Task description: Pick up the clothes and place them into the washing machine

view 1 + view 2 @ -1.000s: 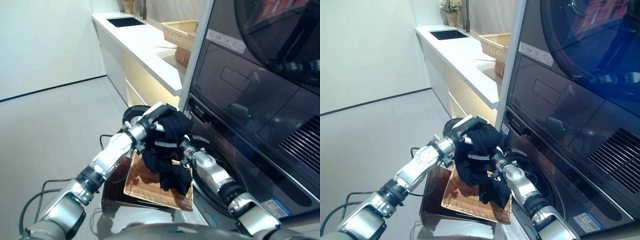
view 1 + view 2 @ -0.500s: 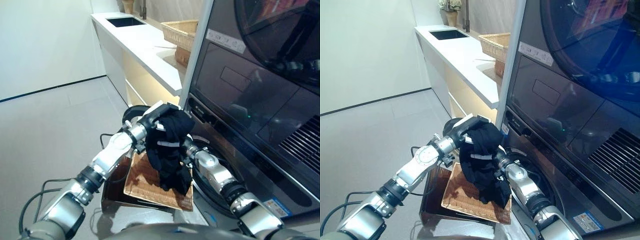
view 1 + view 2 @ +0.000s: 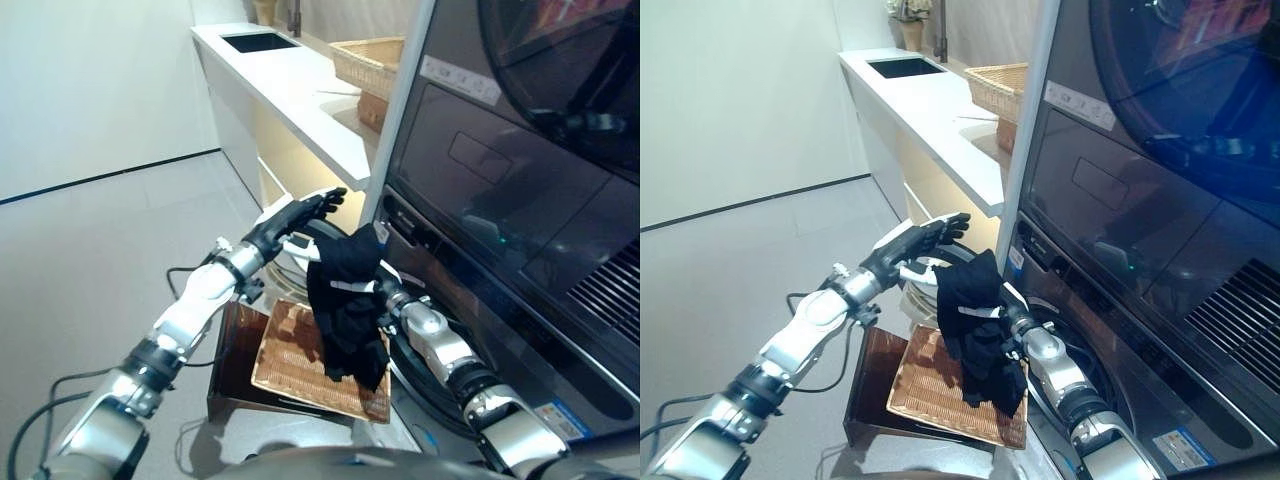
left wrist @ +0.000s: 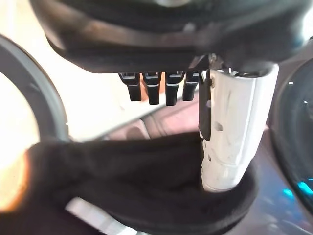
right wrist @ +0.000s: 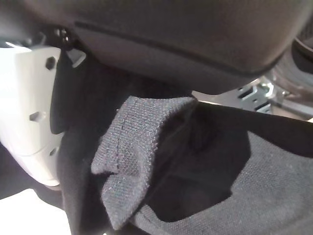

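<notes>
A black garment (image 3: 345,300) hangs over the wicker tray (image 3: 290,370), in front of the dark washing machine (image 3: 480,190). My right hand (image 5: 195,34) is shut on its top; cloth (image 5: 161,161) fills the space past the palm beside the white thumb cover (image 5: 29,112). In the eye views the garment drapes over that hand and hides its fingers. My left hand (image 3: 295,212) stands open just up and left of the garment, fingers (image 4: 156,88) straight, clear of the cloth (image 4: 146,181).
The flat wicker tray rests on a brown box (image 3: 235,350) on the floor by the machine's round lower opening (image 3: 435,365). A white counter (image 3: 300,95) with a sink (image 3: 255,41) and a wicker basket (image 3: 368,60) runs along behind.
My left hand has let go of the garment, opened, and drawn back to the left. The garment now hangs from my right hand alone, slightly nearer the machine.
</notes>
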{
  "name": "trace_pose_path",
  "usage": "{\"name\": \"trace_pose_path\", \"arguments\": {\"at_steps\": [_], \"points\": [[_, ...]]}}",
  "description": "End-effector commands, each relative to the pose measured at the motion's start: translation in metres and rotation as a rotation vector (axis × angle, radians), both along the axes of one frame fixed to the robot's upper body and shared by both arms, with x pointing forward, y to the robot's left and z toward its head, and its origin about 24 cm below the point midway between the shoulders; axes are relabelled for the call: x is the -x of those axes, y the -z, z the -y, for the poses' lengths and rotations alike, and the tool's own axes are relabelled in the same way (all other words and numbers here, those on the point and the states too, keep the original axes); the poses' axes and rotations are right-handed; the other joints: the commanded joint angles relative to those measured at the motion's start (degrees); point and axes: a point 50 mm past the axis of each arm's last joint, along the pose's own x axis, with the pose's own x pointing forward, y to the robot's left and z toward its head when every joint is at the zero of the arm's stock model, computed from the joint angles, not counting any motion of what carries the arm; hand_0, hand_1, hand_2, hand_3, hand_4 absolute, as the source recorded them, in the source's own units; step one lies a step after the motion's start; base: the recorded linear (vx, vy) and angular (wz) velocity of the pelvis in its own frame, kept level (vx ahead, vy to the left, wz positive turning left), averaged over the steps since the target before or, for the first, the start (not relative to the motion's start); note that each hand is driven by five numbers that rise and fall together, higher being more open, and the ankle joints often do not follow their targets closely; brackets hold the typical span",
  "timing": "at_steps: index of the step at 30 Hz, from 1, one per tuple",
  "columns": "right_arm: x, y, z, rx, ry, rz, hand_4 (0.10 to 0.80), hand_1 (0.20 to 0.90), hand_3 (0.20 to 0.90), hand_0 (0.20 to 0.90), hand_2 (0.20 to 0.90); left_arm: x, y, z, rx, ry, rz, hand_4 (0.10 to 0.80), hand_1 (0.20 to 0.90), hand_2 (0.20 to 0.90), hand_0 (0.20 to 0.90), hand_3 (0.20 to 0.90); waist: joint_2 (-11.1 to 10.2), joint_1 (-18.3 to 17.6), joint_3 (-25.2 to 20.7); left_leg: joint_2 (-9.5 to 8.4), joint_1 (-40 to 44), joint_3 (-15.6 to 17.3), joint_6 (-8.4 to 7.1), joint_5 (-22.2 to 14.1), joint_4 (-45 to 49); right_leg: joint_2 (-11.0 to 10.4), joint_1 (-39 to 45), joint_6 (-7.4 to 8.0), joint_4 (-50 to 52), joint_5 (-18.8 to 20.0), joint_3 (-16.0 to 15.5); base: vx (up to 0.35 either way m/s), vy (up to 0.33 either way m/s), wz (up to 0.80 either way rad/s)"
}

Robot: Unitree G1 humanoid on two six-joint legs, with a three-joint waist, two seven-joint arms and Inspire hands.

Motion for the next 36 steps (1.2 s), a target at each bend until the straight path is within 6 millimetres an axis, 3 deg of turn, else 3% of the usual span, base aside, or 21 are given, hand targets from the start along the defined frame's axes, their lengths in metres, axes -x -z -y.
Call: {"name": "trace_pose_path", "arguments": {"at_steps": [1,11,14,19,21,22,24,26,27,30,36], "points": [[-0.031,-0.049,0.014,-0.036,0.074,0.245,0.300,0.200,0.200,0.200,0.200,-0.014,-0.064,-0.004,0.120,-0.010,0.296,0.800,0.900,0.900,0.900,0.900,-0.58,1.97,-3.48,-0.39,1.62,-1.78,-1.92,-1.88,-0.09,-0.86,0.45,1.22,0.51,2.74,-1.26,-0.002,0.000,0.04],[-0.029,-0.048,0.028,-0.082,0.164,0.252,0.300,0.200,0.200,0.200,0.200,-0.008,-0.042,-0.043,0.130,-0.171,0.231,0.800,0.900,0.900,0.900,0.900,-0.57,2.44,-3.12,-0.37,1.60,-1.89,-1.94,-1.82,-0.09,-0.78,0.44,1.01,0.55,2.57,-1.41,-0.003,0.003,0.03],[-0.025,-0.046,0.032,-0.114,0.194,0.248,0.300,0.200,0.200,0.200,0.200,0.000,-0.009,-0.065,0.206,-0.331,0.125,0.800,0.900,0.900,0.900,0.900,-0.58,2.40,-2.84,-0.40,1.63,-1.82,-1.94,-1.77,-0.09,-0.77,0.33,0.94,0.54,2.60,-1.23,-0.001,0.002,0.02],[-0.006,-0.023,0.021,-0.265,0.217,0.164,0.300,0.200,0.200,0.200,0.200,0.020,0.072,-0.097,0.346,-0.720,-0.138,0.800,0.900,0.900,0.900,0.900,-0.62,1.68,-2.12,-0.31,1.46,-1.35,-2.00,-1.51,-0.09,-0.74,-0.30,0.70,0.87,2.57,-0.98,0.000,0.000,0.00],[0.000,-0.017,0.017,-0.294,0.217,0.140,0.300,0.200,0.200,0.200,0.200,0.026,0.083,-0.103,0.314,-0.782,-0.158,0.800,0.900,0.900,0.900,0.900,-0.62,1.47,-1.97,-0.29,1.48,-1.27,-2.05,-1.54,-0.09,-0.71,-0.37,0.68,0.85,2.55,-0.82,0.000,0.000,0.00],[0.012,-0.004,0.011,-0.386,0.239,0.083,0.300,0.200,0.200,0.200,0.200,0.039,0.105,-0.114,0.319,-0.900,-0.226,0.800,0.900,0.900,0.900,0.900,-0.66,1.18,-1.71,-0.29,1.41,-1.01,-2.11,-1.52,-0.09,-0.66,-0.67,0.67,0.93,2.57,-0.51,0.000,0.000,0.00],[0.029,0.012,0.005,-0.521,0.287,0.004,0.300,0.200,0.200,0.200,0.200,0.054,0.126,-0.119,0.314,-0.977,-0.304,0.800,0.900,0.900,0.900,0.900,-0.71,0.83,-1.46,-0.33,1.35,-0.68,-2.19,-1.51,-0.09,-0.57,-0.92,0.64,1.01,2.59,-0.12,-0.006,0.012,-0.04],[0.036,0.017,0.003,-0.556,0.293,-0.023,0.300,0.200,0.200,0.200,0.200,0.062,0.136,-0.120,0.342,-1.010,-0.354,0.800,0.900,0.900,0.900,0.900,-0.70,0.70,-1.43,-0.33,1.37,-0.54,-2.19,-1.52,-0.09,-0.54,-1.03,0.67,1.04,2.59,0.03,0.001,0.007,-0.04],[0.049,0.030,-0.002,-0.638,0.330,-0.089,0.300,0.200,0.200,0.200,0.200,0.077,0.156,-0.118,0.360,-1.055,-0.454,0.800,0.900,0.900,0.900,0.900,-0.56,0.38,-1.06,-0.26,1.60,-0.27,-2.21,-1.62,-0.09,-0.51,-1.03,0.73,1.11,2.56,0.29,0.004,0.012,-0.06],[0.063,0.041,-0.010,-0.784,0.414,-0.147,0.300,0.200,0.200,0.200,0.200,0.098,0.181,-0.113,0.337,-1.101,-0.594,0.800,0.900,0.900,0.900,0.900,-0.41,-0.12,-1.19,-0.35,1.50,0.16,-2.30,-1.67,-0.09,-0.44,-1.44,0.72,1.00,2.72,0.69,0.011,0.014,-0.13],[0.083,0.056,-0.026,-1.012,0.556,-0.236,0.300,0.200,0.200,0.200,0.200,0.129,0.211,-0.099,0.329,-1.169,-0.783,0.800,0.900,0.900,0.900,0.900,-0.27,-0.96,-1.48,-0.20,2.15,1.14,-2.48,-2.12,-0.09,-0.39,-1.33,0.81,0.76,2.88,1.27,0.020,0.012,-0.13]]}}
